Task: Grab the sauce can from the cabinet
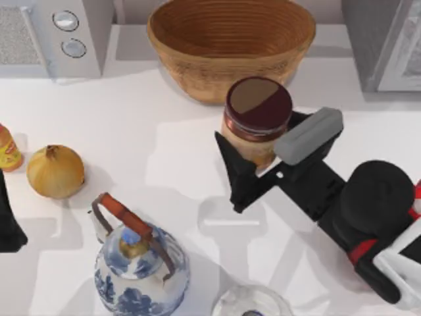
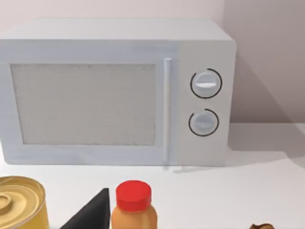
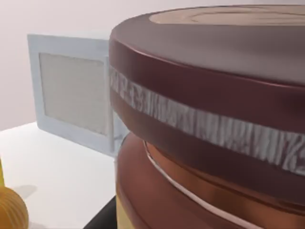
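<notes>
The sauce can (image 1: 258, 118), a short cylinder with a dark maroon rim and a brownish-gold top, is held up above the table just in front of the basket. My right gripper (image 1: 263, 150) is shut on it, one black finger (image 1: 233, 172) on its left side and the other behind it on the right. Up close in the right wrist view, the sauce can (image 3: 209, 119) shows its maroon rim and coppery side. The grey cabinet (image 1: 388, 46) stands at the back right. My left gripper (image 1: 8, 227) stays parked at the table's left edge.
A wicker basket (image 1: 230, 43) sits at the back centre and a microwave (image 1: 56, 36) at the back left. An onion (image 1: 55, 171) and an orange bottle (image 1: 8, 150) lie on the left. A blue-and-white teapot (image 1: 139, 266) and a glass object (image 1: 253, 303) stand at the front.
</notes>
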Available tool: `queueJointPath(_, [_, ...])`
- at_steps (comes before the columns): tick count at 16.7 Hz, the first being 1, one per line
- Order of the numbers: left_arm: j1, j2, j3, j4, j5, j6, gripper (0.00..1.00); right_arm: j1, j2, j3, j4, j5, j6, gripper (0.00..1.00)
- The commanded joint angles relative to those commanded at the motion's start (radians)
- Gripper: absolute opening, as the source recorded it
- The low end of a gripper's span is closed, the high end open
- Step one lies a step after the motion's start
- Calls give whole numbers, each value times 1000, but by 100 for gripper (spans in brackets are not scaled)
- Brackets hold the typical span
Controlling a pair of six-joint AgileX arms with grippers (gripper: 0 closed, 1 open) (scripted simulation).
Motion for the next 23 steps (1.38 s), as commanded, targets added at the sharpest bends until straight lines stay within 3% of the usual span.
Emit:
queueJointPath(11, [0,0,0,0,0,0,100,18,94,-49,55,-35,-5,0])
queueJointPath(23, [0,0,0,0,0,0,100,43,238,192,2,-37,-14,0])
